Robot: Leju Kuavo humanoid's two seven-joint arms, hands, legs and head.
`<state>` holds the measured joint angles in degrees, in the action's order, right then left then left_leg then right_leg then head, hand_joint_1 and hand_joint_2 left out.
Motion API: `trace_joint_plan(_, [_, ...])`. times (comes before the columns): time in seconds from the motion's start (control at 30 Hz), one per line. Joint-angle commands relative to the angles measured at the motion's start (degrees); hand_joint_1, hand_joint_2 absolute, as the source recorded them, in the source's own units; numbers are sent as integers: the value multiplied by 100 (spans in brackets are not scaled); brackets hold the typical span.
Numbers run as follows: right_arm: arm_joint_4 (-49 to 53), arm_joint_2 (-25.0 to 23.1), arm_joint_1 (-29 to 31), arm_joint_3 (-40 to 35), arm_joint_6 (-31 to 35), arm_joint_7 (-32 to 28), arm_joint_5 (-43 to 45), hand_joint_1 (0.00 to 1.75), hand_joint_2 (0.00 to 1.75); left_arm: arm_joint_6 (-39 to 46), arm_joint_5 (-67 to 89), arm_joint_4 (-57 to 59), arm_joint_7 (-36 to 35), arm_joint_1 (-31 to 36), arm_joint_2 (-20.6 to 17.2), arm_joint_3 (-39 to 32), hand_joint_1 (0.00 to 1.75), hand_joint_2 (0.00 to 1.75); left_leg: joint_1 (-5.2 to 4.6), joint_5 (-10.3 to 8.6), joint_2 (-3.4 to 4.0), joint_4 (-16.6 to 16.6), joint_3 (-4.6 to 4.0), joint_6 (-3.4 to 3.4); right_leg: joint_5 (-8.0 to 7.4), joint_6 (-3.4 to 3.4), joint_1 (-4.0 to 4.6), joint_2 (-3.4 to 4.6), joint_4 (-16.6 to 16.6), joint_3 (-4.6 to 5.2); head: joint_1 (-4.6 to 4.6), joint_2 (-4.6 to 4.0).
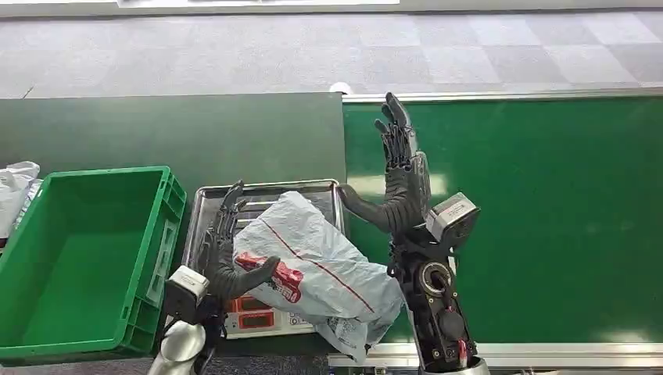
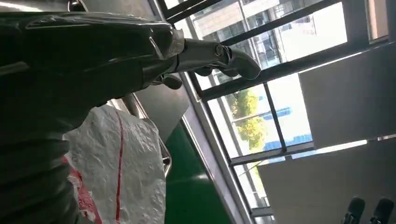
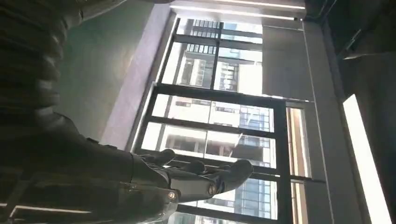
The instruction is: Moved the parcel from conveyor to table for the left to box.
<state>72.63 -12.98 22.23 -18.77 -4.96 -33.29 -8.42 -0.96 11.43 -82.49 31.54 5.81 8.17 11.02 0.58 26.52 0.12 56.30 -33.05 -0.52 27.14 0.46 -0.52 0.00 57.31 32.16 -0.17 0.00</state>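
Crinkled white plastic parcel (image 1: 317, 262) with red stripe and red label lies on the metal tray of a scale (image 1: 205, 201), between the two hands.

The left hand (image 1: 227, 254) is held above the parcel's left side, fingers straight and spread, thumb held out over the red label; it is not closed around it. The right hand (image 1: 399, 168) stands upright and open over the green conveyor belt (image 1: 547, 211), holding nothing, thumb near the parcel's upper right edge. A green plastic crate (image 1: 86, 258) sits on the dark surface (image 1: 180, 133) left of the scale.
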Motion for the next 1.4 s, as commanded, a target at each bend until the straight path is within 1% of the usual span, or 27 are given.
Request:
trace_joint_plan(0.03, [-396,176,161,-39,5,-93,84,0,175,-1421,294,168,478,-156,-294,449,175,175,0,0,4,-13,17,2,-2,-1,0,4,-13,-15,0,0])
trace_joint_plan(0.1, [-469,193,159,-56,14,-134,124,0,175,-1567,880,109,486,-193,-367,698,175,175,-2,1,2,-9,14,3,0,0,-1,2,-10,-14,-2,0])
trace_joint_plan(0.17, [-479,196,133,-46,9,-152,154,0,175,-1628,1296,140,351,-206,-445,922,175,175,0,1,0,-8,13,3,0,0,1,0,-11,-16,-2,0])
trace_joint_plan(0.3, [-450,196,83,-20,6,-168,180,0,175,-1584,1680,334,212,-190,-447,1037,175,175,-1,-1,-4,-9,11,1,0,-1,-1,-3,-8,-13,0,0])
trace_joint_plan(0.37, [-418,188,51,10,-9,-174,205,0,175,-1543,2036,508,13,-137,-480,1128,175,175,-1,-3,-4,-12,14,1,-2,-2,0,-3,-12,-16,-2,0])
trace_joint_plan(0.5, [-394,165,36,64,-63,-168,250,0,175,-1793,2403,934,-160,-26,-627,1439,175,175,-2,-2,-6,-12,14,1,-1,-1,-1,-5,-11,-16,0,0])
trace_joint_plan(0.6, [-371,167,9,99,-107,-166,275,0,175,-1843,2584,1210,-276,37,-669,1575,175,175,-2,-2,-7,-14,18,2,0,-1,-1,-7,-14,-20,-2,0])
trace_joint_plan(0.67, [-329,182,-15,121,-117,-160,272,0,175,-1753,2481,1303,-143,88,-598,1480,175,175,-2,-1,-7,-14,19,2,0,-1,-1,-6,-14,-21,-2,0])
trace_joint_plan(0.77, [-238,207,-45,143,-125,-145,251,0,175,-1628,2222,1115,2,116,-494,1227,175,175,-1,-1,-9,-8,12,2,1,0,-1,-8,-9,-15,0,0])
trace_joint_plan(0.93, [-209,213,-46,142,-132,-133,241,0,175,-1644,2151,999,10,123,-490,1173,175,175,-1,-3,-10,-12,15,3,-1,-1,0,-10,-14,-19,0,0])
trace_joint_plan(0.97, [-239,208,-59,148,-123,-120,236,0,175,-1543,1819,708,80,9,-353,883,175,175,1,-3,-7,-7,8,2,-2,-2,2,-7,-9,-12,0,0])
trace_joint_plan(1.1, [-278,215,-73,135,-127,-122,238,0,175,-1444,1554,540,184,-78,-290,677,175,175,2,1,-2,-2,7,2,0,-1,3,-2,-5,-9,-2,0])
trace_joint_plan(1.13, [-311,211,-69,125,-145,-130,244,0,175,-1543,1167,430,338,-144,-235,527,175,175,3,1,-1,-5,10,2,-1,-2,3,-1,-9,-12,0,0])
trace_joint_plan(1.17, [-329,207,-66,123,-145,-130,244,0,175,-1563,1135,372,339,-159,-262,513,175,175,4,2,0,-4,10,2,-1,-1,4,0,-9,-13,-2,0])
trace_joint_plan(1.23, [-369,190,-50,111,-186,-144,271,0,175,-2016,499,242,524,-233,-234,396,175,175,2,2,2,-5,12,2,-1,-1,2,2,-9,-14,0,0])
trace_joint_plan(1.3, [-442,156,-7,84,-216,-154,296,0,175,-2473,-294,-145,810,-425,-226,178,175,175,1,3,8,-2,9,1,-1,-1,1,8,-4,-8,0,0])
trace_joint_plan(1.4, [-473,147,17,78,-211,-161,307,0,175,-2668,-696,-462,821,-549,-202,21,175,175,2,4,16,-4,10,2,-3,-1,3,16,-7,-10,-2,0])
